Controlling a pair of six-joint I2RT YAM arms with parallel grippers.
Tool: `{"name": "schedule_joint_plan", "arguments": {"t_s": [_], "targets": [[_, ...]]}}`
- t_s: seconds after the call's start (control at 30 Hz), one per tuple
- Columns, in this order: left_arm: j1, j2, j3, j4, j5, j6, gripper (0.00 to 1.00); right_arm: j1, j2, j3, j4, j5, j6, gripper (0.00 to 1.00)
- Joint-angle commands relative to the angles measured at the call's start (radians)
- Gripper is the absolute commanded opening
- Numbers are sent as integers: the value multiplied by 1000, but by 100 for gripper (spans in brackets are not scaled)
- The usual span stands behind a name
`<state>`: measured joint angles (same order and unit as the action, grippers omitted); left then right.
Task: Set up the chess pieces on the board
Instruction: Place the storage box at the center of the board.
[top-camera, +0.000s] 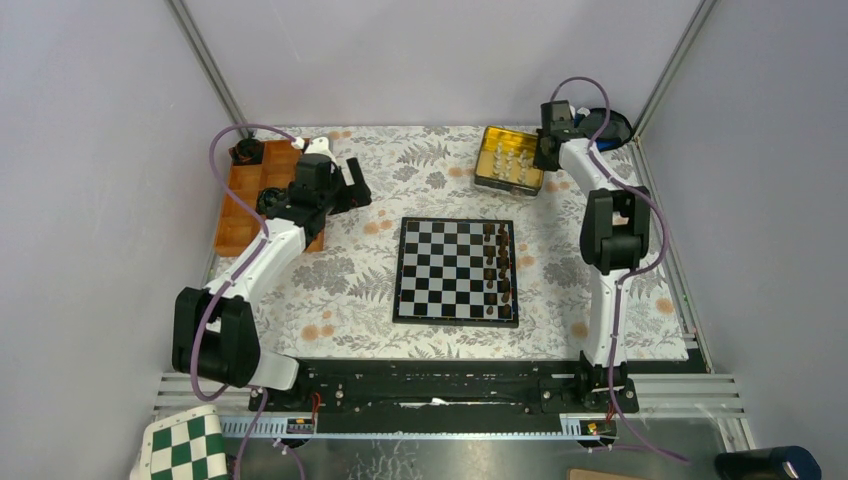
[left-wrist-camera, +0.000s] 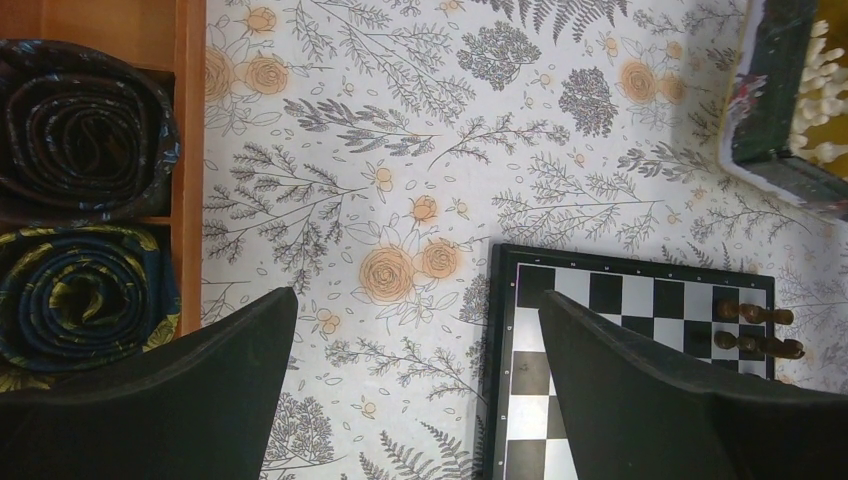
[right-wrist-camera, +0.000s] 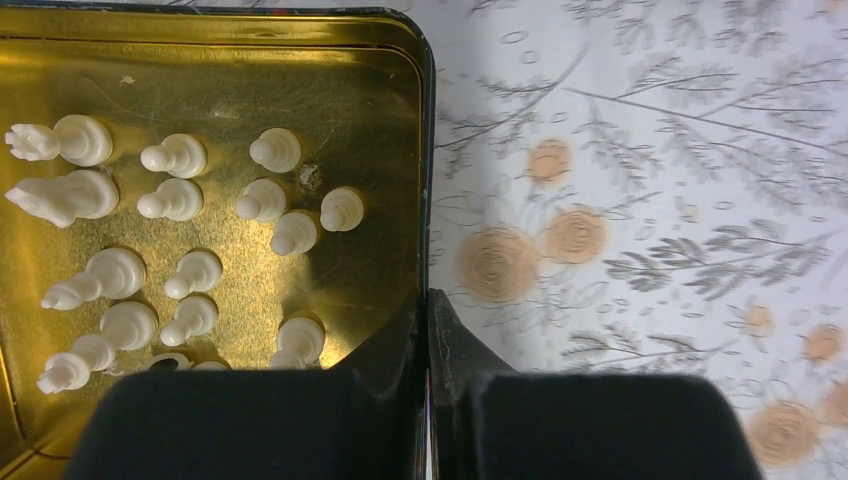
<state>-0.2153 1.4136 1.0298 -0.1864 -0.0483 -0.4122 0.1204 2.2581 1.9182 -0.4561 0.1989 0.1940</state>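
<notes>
— Where's the board (top-camera: 440, 270)?
— Mid-desk (top-camera: 340, 290), with dark pieces (top-camera: 497, 272) along its right side.
— And the left end effector (top-camera: 355, 188)?
— Beyond the board's left corner, spread wide, holding nothing.
— The white pieces (top-camera: 510, 160)?
— In a tin (top-camera: 484, 150) beyond the board's right corner. The right end effector (top-camera: 545, 155) is pinched shut on its rim.

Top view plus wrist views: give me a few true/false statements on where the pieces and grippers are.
1. All the white pieces in view sit in the gold tin; none are on the board. True.
2. The dark pieces stand along the board's left side in the top view. False: they line its right side.
3. The left gripper is open and empty. True.
4. The right gripper hovers open above the board. False: it is at the tin, closed on its wall.
</notes>
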Motion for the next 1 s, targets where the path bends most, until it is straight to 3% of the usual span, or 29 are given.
{"name": "schedule_joint_plan", "arguments": {"t_s": [0.0, 0.97], "targets": [[-2, 11, 35, 50, 19, 11, 99, -26, -134, -13, 12, 62, -31, 0], [-2, 7, -11, 94, 107, -20, 99, -173, -413, -460, 8, 196, 8, 0]]}}
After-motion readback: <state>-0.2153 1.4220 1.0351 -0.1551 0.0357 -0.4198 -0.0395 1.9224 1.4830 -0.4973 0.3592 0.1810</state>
